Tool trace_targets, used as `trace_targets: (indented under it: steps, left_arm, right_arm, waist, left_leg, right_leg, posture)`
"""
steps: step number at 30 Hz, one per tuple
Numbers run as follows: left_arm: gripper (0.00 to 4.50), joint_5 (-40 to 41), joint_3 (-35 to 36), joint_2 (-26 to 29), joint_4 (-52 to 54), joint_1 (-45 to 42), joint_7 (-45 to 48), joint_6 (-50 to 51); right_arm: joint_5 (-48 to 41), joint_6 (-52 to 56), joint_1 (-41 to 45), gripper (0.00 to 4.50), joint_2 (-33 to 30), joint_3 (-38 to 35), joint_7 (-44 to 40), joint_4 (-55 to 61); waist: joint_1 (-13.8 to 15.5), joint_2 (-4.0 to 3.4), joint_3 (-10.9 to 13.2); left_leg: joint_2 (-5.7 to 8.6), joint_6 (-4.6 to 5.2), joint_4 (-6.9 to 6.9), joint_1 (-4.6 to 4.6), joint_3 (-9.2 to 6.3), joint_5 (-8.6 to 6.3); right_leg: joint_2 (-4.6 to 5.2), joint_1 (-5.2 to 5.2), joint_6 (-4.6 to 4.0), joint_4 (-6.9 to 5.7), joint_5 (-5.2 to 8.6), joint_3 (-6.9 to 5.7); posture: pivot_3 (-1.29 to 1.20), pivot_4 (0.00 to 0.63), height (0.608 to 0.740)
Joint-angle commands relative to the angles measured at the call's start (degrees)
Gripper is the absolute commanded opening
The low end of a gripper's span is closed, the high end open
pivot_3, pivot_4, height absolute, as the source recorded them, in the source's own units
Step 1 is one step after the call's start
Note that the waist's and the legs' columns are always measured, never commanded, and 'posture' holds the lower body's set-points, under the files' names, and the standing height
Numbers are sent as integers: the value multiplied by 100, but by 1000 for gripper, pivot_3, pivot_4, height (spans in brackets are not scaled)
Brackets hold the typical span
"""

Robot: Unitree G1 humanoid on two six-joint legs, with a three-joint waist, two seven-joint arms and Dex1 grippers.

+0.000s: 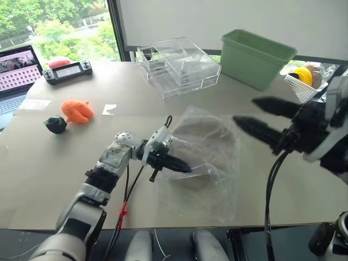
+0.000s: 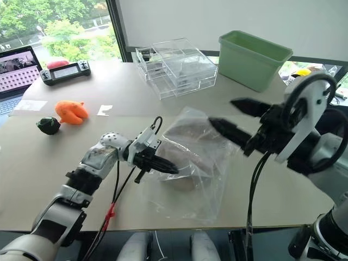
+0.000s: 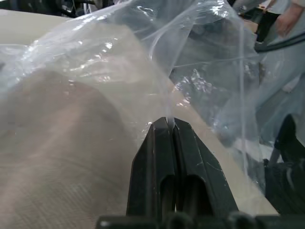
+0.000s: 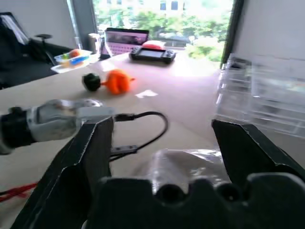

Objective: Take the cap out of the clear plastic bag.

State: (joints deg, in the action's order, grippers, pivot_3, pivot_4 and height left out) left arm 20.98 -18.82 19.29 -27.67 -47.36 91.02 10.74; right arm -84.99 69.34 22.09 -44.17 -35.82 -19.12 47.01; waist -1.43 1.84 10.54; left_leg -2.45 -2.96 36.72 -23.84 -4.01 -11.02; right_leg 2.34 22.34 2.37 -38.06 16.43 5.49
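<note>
Left wrist view: left gripper (image 3: 171, 125) pinches clear plastic bag (image 3: 143, 52) film; right gripper (image 1: 247, 114) open; cap (image 1: 204, 141) soft, likely best taken by its brim.

A beige table (image 1: 65, 179) carries the clutter; at its far side stands a stack of clear acrylic drawer boxes (image 1: 178, 66), and just beside them a pale green plastic bin (image 1: 255, 57), upright and open-topped; past the bin sits a white mesh basket (image 1: 298, 87) with something yellow (image 1: 302, 75) in it. Toward the left lies an orange soft toy (image 1: 76, 111), and close beside it a small dark green-black lump (image 1: 55, 124); a scrap of white paper (image 1: 109, 109) lies near the toy. Further back — a handheld game console (image 1: 68, 71) with a red object (image 1: 58, 61) behind it; a laptop (image 1: 16, 73), screen lit, sits at the left edge.
</note>
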Motion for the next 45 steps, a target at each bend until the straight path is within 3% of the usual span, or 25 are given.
trace_targets:
  steps: [1,4,8,13,23,37,40,45]
  left_arm:
    - [61,-313,72,-289,-879,-487,64,-564]
    - [61,-473,179,-551,-1473,-829,-35,-861]
    - [61,-603,363,-822,-1940,-1101,-294,-1184]
    - [61,-708,622,-1107,-2307,-1449,-659,-1447]
    - [61,-362,1297,-952,-1858,-1806,-556,-1026]
    - [61,-200,1444,-878,-999,-1591,-728,-424]
    - [61,-228,1339,-602,-822,-1507,-428,-255]
    - [61,-284,1202,387,-101,-1050,126,3]
  right_arm:
    - [-1633,-974,-311,3968,-497,344,803,2]
    - [-1938,-1272,-617,3968,-788,897,1021,158]
    - [-1657,-1578,-715,3968,-869,1582,1313,161]
    - [-427,-1567,-577,3968,-512,2894,1625,193]
    - [2759,-1502,-864,3968,-877,4179,1537,-86]
    - [5276,-1511,-672,3968,-534,5603,974,-65]
    - [5607,-1454,-625,3968,-348,5829,925,-98]
    - [5905,-1406,-750,3968,-219,5746,763,-101]
  waist:
    - [-2,0,0]
    - [-15,1,0]
    - [-50,2,0]
    - [-80,3,0]
    - [-91,2,0]
    - [-103,2,0]
    - [-116,2,0]
    - [-166,0,0]
  left_leg:
    - [7,0,0,0,0,0]
    - [9,1,3,6,-1,1]
    - [10,1,3,1,-1,1]
    - [11,1,3,-2,-5,0]
    - [13,1,3,-7,-7,0]
    - [13,1,2,-4,-8,0]
    - [13,1,3,-4,-8,1]
    - [9,1,-1,1,-8,0]
  right_leg:
    - [7,-1,2,0,0,1]
    - [9,-6,5,-2,-1,2]
    - [8,-2,9,-1,2,2]
    - [8,1,13,0,4,1]
    - [8,7,22,0,9,1]
    - [8,8,26,-1,12,1]
    - [9,7,25,0,11,0]
    - [6,8,20,-4,9,1]
  posture:
    - [0,150,735]
    - [0,150,735]
    - [0,150,735]
    - [0,150,735]
    - [0,150,735]
    - [0,150,735]
    - [0,150,735]
    - [0,150,735]
